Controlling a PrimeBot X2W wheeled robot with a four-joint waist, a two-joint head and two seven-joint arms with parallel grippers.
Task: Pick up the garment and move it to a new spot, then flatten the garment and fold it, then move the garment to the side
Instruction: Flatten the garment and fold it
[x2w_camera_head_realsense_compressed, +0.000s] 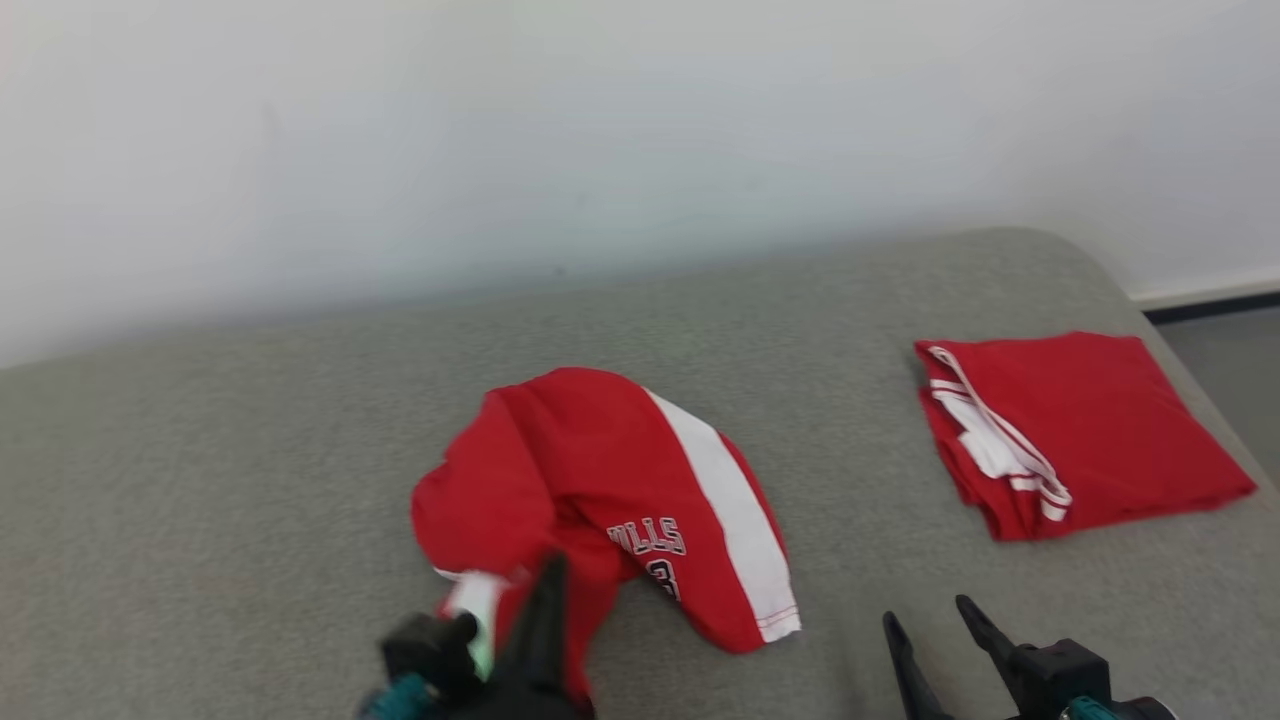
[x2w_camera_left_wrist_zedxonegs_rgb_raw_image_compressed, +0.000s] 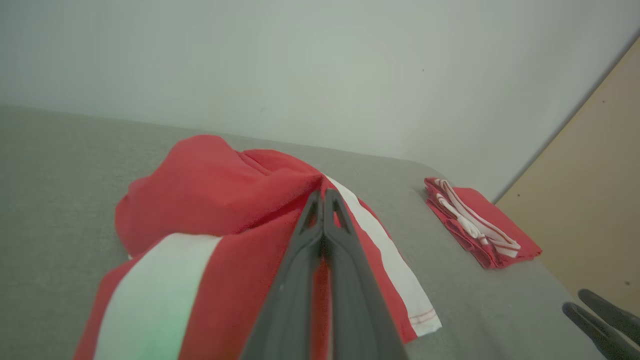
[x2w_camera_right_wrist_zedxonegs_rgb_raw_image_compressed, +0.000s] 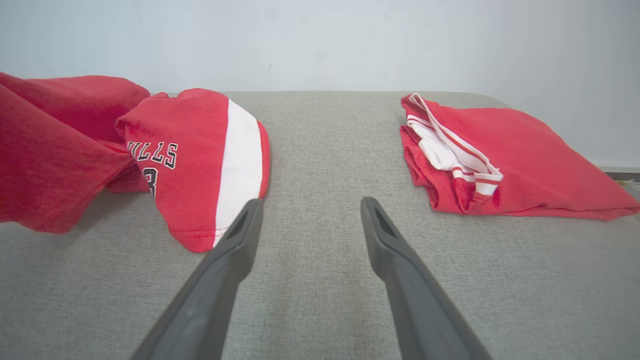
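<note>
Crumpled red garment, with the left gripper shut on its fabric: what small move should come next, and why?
Probably open the left gripper, letting the crumpled garment's fabric go onto the grey surface. It is shut on the fabric, the right gripper sits open and apart, and the garment lies bunched.

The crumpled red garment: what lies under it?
Grey padded surface shows around the crumpled red garment, which rests on it. Anything beneath the bunched cloth is covered.
</note>
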